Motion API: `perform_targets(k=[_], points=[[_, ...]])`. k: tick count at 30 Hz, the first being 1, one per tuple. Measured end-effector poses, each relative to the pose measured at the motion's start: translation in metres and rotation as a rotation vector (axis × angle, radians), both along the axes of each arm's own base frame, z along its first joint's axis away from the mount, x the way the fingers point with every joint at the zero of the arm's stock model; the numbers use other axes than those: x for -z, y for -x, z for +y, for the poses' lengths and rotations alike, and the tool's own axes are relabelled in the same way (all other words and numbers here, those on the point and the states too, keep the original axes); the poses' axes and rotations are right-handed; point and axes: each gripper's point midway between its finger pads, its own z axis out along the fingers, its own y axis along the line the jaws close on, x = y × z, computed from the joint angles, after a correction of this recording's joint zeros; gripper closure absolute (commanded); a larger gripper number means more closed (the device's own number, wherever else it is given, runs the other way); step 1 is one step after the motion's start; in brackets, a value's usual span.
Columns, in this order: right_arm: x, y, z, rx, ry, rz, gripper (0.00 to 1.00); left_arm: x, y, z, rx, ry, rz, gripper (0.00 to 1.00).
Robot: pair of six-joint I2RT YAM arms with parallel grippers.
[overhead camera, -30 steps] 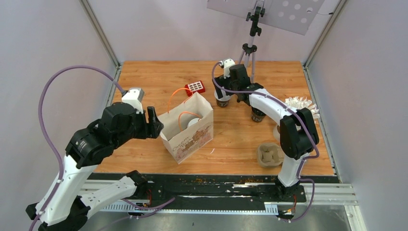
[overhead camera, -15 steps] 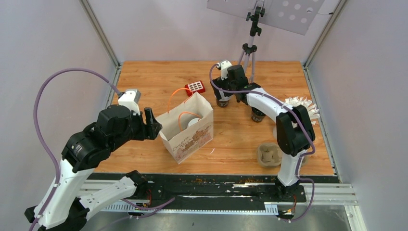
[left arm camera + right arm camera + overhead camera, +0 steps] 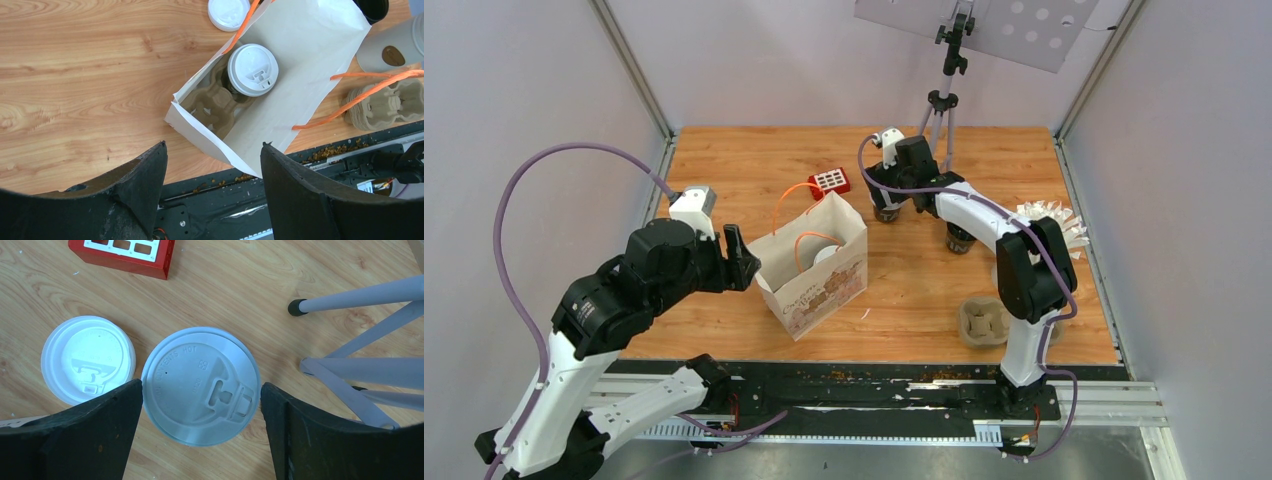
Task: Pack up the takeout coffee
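Note:
A takeout coffee (image 3: 252,69), black with a white lid, stands in a cardboard tray (image 3: 212,102) inside the open paper bag (image 3: 814,270). My left gripper (image 3: 214,144) hovers open and empty above the bag's left end (image 3: 739,255). A second coffee (image 3: 200,385) stands at the back of the table, and my right gripper (image 3: 201,383) is directly over it (image 3: 886,200), open, with one jaw on each side of the lid and a thin gap at both. A third black cup (image 3: 960,238) stands to its right, partly behind the right arm.
A loose white lid (image 3: 87,359) lies on the wood just left of the straddled cup. A red box (image 3: 829,181) sits behind the bag, tripod legs (image 3: 350,365) close on the right. Spare cup trays (image 3: 984,322) and a white cup of straws (image 3: 1049,222) are at the right.
The right gripper has come down slightly over the back cup and its jaws have narrowed towards the lid. The left arm drew back a little to the left, then held still.

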Motion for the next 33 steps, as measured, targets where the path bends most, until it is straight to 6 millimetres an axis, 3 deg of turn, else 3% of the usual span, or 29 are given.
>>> perform_targets(k=[10,19,33], points=[[0.007,0.0,0.001,0.0,0.004,0.013,0.12,0.0,0.0,0.001,0.005,-0.009,-0.003,0.24],[0.008,0.001,0.001,-0.001,0.005,0.016,0.23,0.003,0.001,0.004,-0.004,-0.022,0.003,0.25],[0.008,0.001,0.001,0.001,0.004,0.019,0.13,0.011,0.02,0.015,-0.022,-0.033,0.085,0.27]])
